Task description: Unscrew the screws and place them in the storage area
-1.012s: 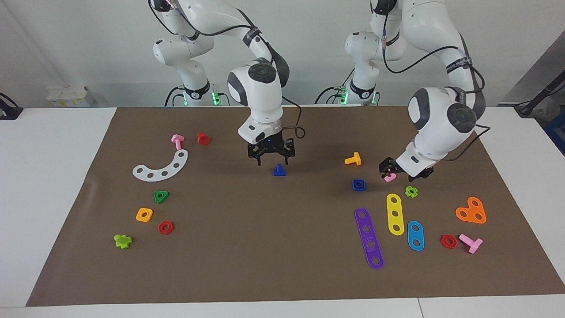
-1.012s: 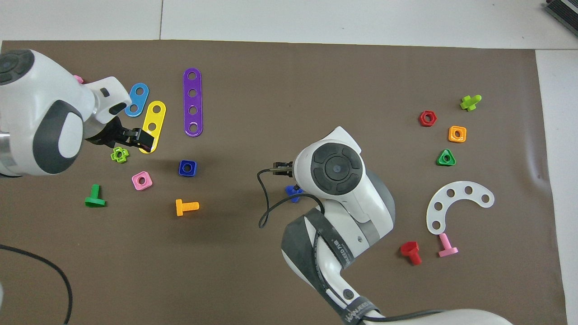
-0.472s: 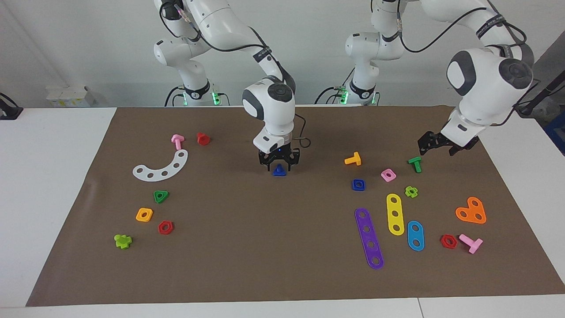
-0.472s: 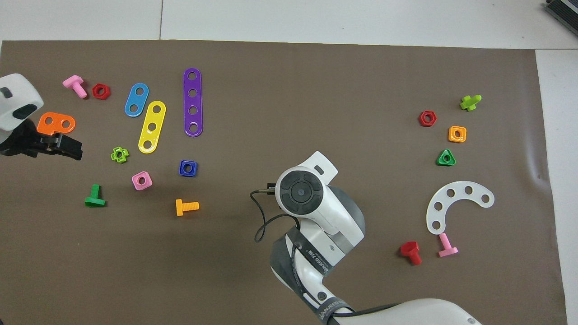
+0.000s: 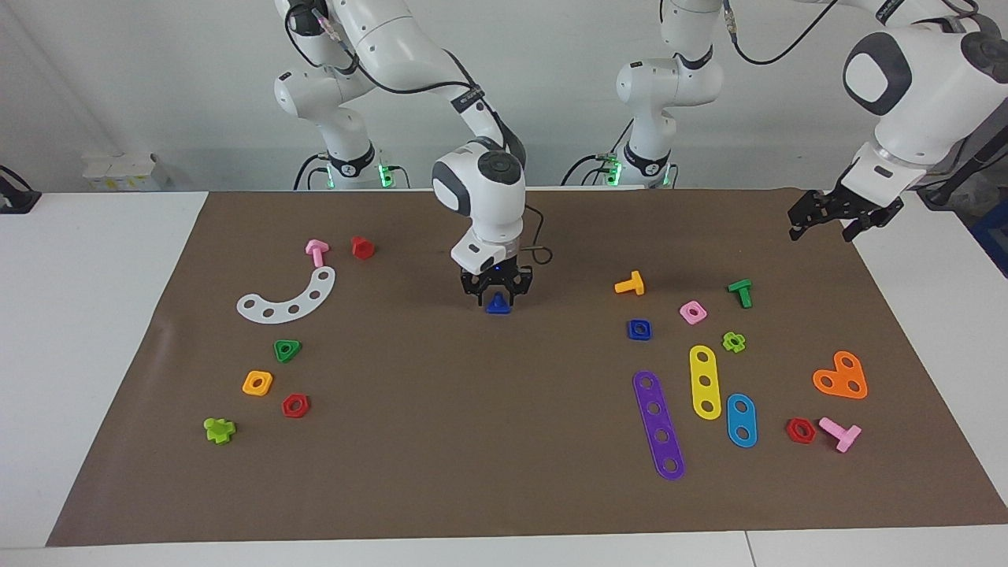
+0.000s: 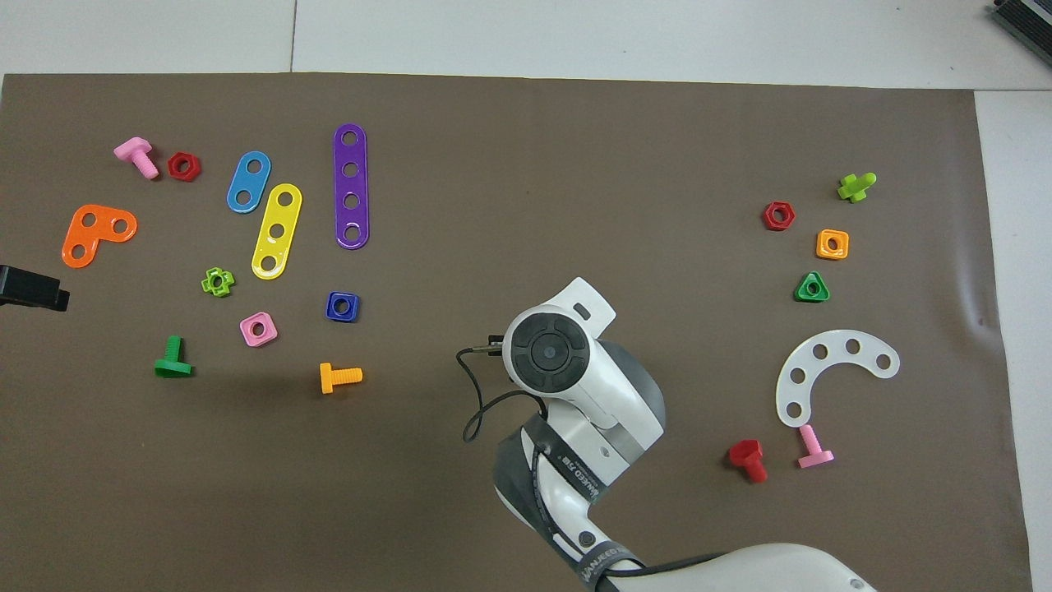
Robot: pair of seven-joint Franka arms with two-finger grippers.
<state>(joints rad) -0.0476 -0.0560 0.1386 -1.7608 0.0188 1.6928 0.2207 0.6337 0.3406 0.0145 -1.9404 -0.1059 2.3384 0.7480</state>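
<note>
The right gripper is down on the blue screw mid-mat, fingers straddling it (clamped or not, I cannot tell); the left gripper moves up and away, spread.

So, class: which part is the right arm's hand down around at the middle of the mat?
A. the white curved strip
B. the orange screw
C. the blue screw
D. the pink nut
C: the right hand sits low on the mat with the blue screw between its fingers.

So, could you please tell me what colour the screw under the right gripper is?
Blue: the screw sits between the right gripper's fingers, clearest in the facing view.
</note>
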